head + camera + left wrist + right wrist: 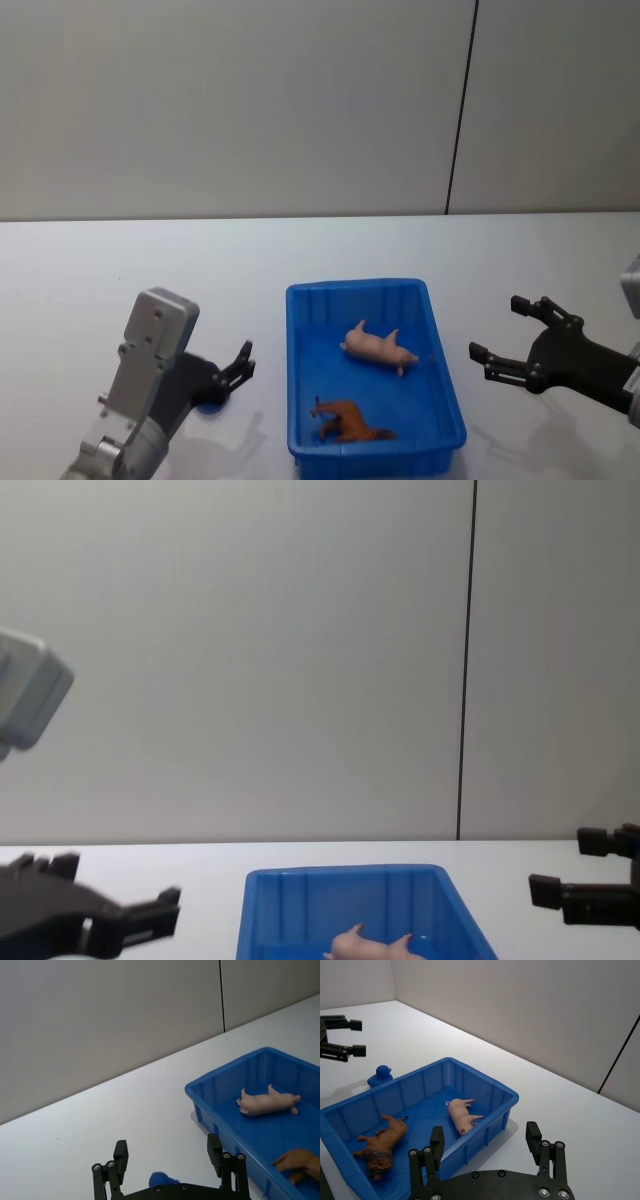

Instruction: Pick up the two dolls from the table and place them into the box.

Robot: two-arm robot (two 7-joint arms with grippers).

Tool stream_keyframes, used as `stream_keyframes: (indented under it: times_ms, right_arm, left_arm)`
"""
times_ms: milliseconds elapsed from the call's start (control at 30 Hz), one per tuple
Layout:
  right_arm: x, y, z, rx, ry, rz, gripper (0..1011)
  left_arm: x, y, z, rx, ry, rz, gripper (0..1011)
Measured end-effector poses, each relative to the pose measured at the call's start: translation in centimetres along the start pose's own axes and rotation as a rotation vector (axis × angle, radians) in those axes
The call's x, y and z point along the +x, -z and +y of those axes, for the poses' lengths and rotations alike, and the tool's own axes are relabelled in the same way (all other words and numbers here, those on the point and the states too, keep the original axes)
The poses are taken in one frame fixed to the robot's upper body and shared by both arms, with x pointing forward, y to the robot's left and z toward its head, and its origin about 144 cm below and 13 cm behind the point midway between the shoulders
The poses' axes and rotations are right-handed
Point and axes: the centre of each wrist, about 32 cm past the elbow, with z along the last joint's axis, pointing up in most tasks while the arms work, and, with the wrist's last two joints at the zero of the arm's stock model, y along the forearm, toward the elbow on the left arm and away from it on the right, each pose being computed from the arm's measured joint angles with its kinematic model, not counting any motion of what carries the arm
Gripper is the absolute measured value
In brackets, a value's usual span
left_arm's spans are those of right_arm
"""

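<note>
Two dolls: both lie inside the blue box (372, 375), neither touched by any fingers.
Pink pig doll (379, 348): on its side toward the far half of the box floor, well apart from both grippers.
Brown animal doll (348, 422): on its side in the near half of the box, just near of the pig.
Box: on the white tabletop (250, 260), between the two grippers.
Left gripper (238, 368): left of the box, low over the tabletop, fingers (120, 1154) spread open and holding nothing.
Small blue duck toy (380, 1075): on the tabletop just left of the box, beneath the left gripper.
Right gripper (500, 336): right of the box, clear of its rim, fingers (533, 1141) spread open, holding nothing.
</note>
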Motion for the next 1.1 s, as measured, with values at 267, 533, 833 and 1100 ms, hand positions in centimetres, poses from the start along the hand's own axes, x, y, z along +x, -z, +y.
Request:
stream_keyframes:
  times_ms: [267,533,833,1100]
  right_arm:
    - [0.0,0.0,0.0,0.0,0.001,0.0,1001]
    - [0.0,0.0,-0.1,-0.001,0.002,0.001,1001]
    - [0.0,0.0,-0.1,-0.001,0.002,0.0,1001]
    - [0.0,0.0,-0.1,-0.002,0.002,0.0,1001]
  left_arm:
    - [0.5,1.5,0.1,0.058,0.02,0.01,1001]
    - [1.2,3.1,-0.7,0.094,0.052,0.021,1001]
    - [1.9,4.5,-2.0,0.115,0.077,0.032,1001]
    - [2.4,5.4,-2.9,0.129,0.089,0.035,1001]
